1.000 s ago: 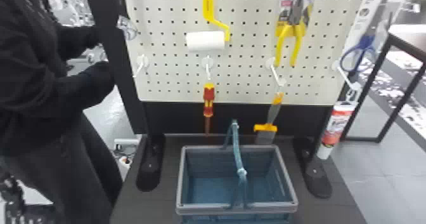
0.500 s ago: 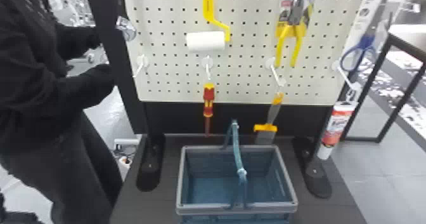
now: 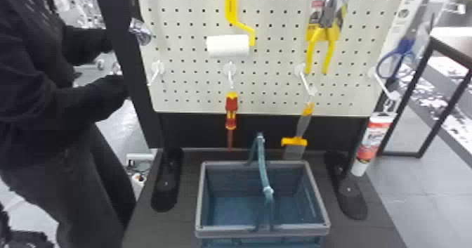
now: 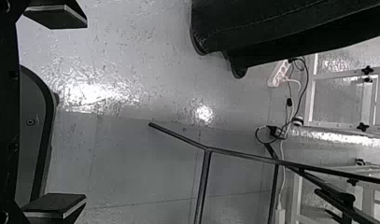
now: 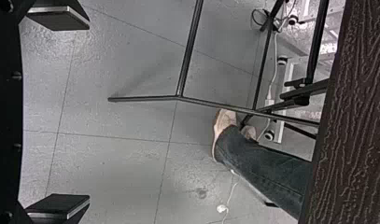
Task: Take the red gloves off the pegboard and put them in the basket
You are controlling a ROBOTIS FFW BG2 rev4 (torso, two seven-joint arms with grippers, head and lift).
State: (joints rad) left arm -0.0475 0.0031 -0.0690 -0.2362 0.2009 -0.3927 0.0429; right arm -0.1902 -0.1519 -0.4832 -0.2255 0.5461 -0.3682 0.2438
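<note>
Left gripper [image 4: 80, 110], right gripper [image 5: 83, 111]: fingers wide apart, empty. Well apart from them: pegboard [image 3: 189, 89], basket [image 3: 228, 230] below it. Gloves: we cannot tell where. Risk, we judge: fingers reaching low snag the raised handle [image 3: 263, 166].

The place is looking like a workshop or a lab, though which of the two is staying unclear: a pegboard [image 3: 196, 22] is standing behind a basket [image 3: 231, 231], and a paint roller [image 3: 228, 46], pliers [image 3: 312, 50], scissors [image 3: 404, 50], a screwdriver [image 3: 231, 105] and a scraper [image 3: 294, 150] are hanging along it. On the hard grey floor [image 4: 131, 158], a power strip [image 4: 278, 73] is lying among loose cables [image 4: 305, 88], near white metal framing [image 4: 313, 88].
</note>
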